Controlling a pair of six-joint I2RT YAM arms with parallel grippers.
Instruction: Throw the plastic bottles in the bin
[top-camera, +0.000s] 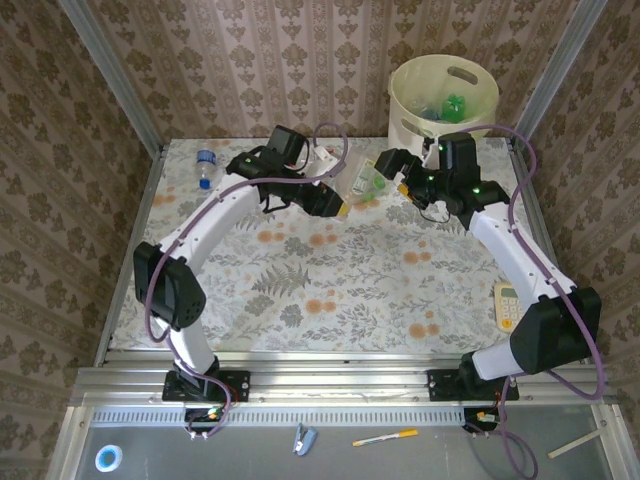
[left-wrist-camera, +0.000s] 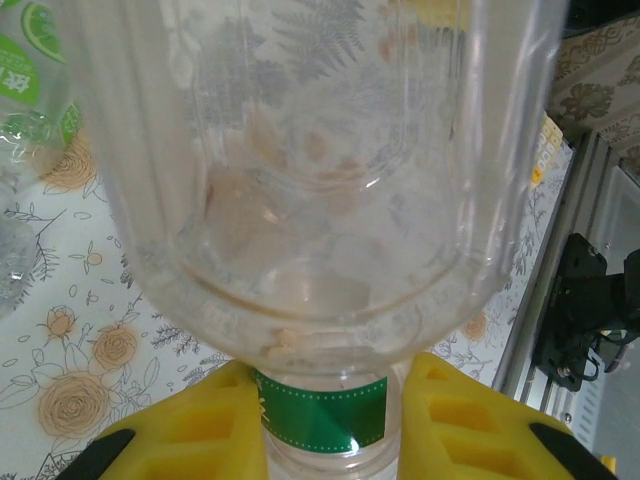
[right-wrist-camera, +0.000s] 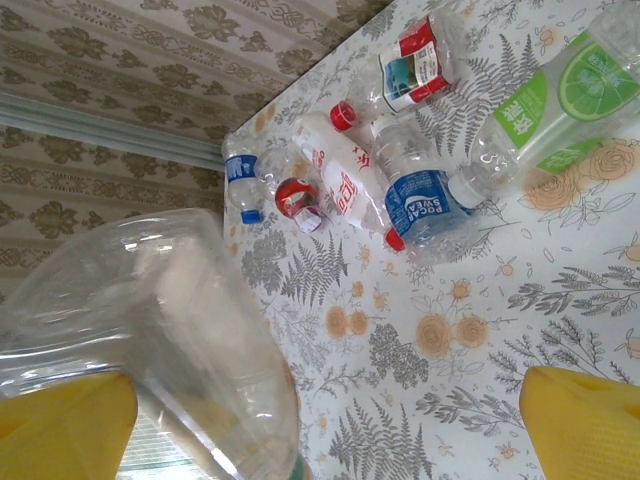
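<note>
Now, near the bin at the far right corner, holding a clear plastic bottle by its green-banded neck in the narrowly closed left gripper, long axis pointing away from that grip, body by the left finger of, not yet inside, the wide-spread right gripper, the one nearer the bin.

White arms, black joints, yellow fingers (purple cables)
</note>
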